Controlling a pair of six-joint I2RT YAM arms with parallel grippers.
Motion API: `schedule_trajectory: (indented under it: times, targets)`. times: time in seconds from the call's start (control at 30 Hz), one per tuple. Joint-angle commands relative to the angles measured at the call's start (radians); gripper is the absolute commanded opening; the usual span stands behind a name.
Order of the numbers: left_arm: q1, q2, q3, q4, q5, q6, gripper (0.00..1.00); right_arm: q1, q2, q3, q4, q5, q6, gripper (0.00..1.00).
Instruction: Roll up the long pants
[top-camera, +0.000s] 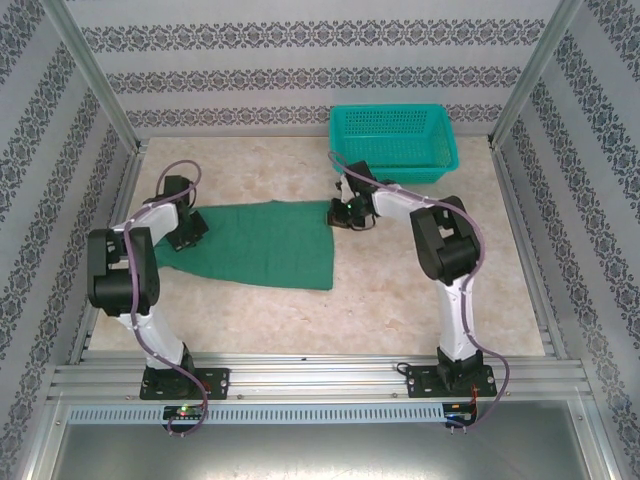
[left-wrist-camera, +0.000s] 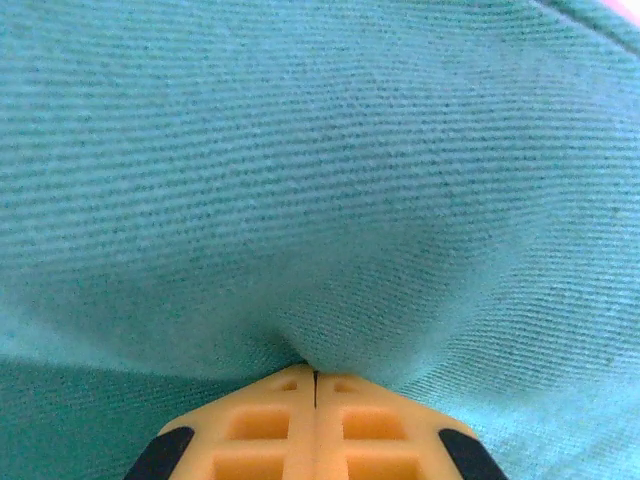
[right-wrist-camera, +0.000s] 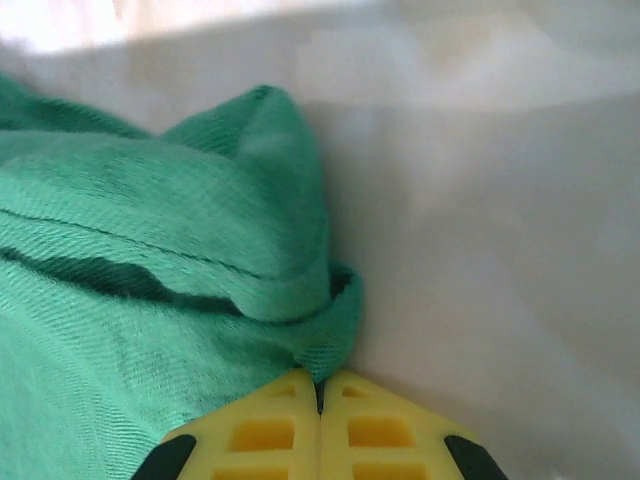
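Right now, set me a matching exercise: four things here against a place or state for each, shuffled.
1 left hand
2 right hand
3 long pants
4 basket

A teal, at the back of the table
B shut on a pucker of cloth, fabric all around
C shut on a folded cloth edge beside bare table
D dark green, spread flat

Pairs: 1-B, 2-C, 3-D, 4-A.

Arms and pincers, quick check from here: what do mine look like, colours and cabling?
The left arm and right arm match: white links, bulky black joint housings, black base plates, a mauve cable looping along each. The left pincer and right pincer have yellow-orange lattice fingers with black outer patches.
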Motion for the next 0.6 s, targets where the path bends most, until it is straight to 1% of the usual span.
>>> schedule_trajectory:
  times: [0.0, 0.07, 0.17, 0.3, 0.37, 0.47, 0.53, 0.57]
  targets:
    - [-0.105, 0.097, 0.127, -0.015, -0.021, 0.035, 0.0, 0.014, -0.133, -0.229, 0.02, 0.045, 0.035, 0.0]
    - [-0.142, 0.181, 0.219, -0.04, -0.024, 0.05, 0.0, 0.028, -0.215, -0.354, 0.057, 0.05, 0.054, 0.0]
    - [-0.182, 0.315, 0.39, -0.102, -0.033, 0.078, 0.0, 0.086, -0.332, -0.497, 0.058, 0.081, 0.069, 0.0]
    - [-0.23, 0.461, 0.595, -0.145, -0.023, 0.115, 0.0, 0.224, -0.453, -0.601, 0.018, 0.118, 0.098, 0.0]
    - [-0.249, 0.523, 0.693, -0.168, -0.014, 0.127, 0.0, 0.309, -0.485, -0.617, -0.007, 0.129, 0.113, 0.0]
    - [-0.278, 0.596, 0.829, -0.211, 0.019, 0.138, 0.0, 0.448, -0.509, -0.588, -0.081, 0.171, 0.105, 0.0]
    - [-0.302, 0.616, 0.883, -0.221, 0.024, 0.149, 0.0, 0.526, -0.518, -0.544, -0.164, 0.244, 0.098, 0.0]
    - [-0.316, 0.611, 0.89, -0.219, 0.013, 0.154, 0.0, 0.543, -0.523, -0.526, -0.203, 0.285, 0.104, 0.0]
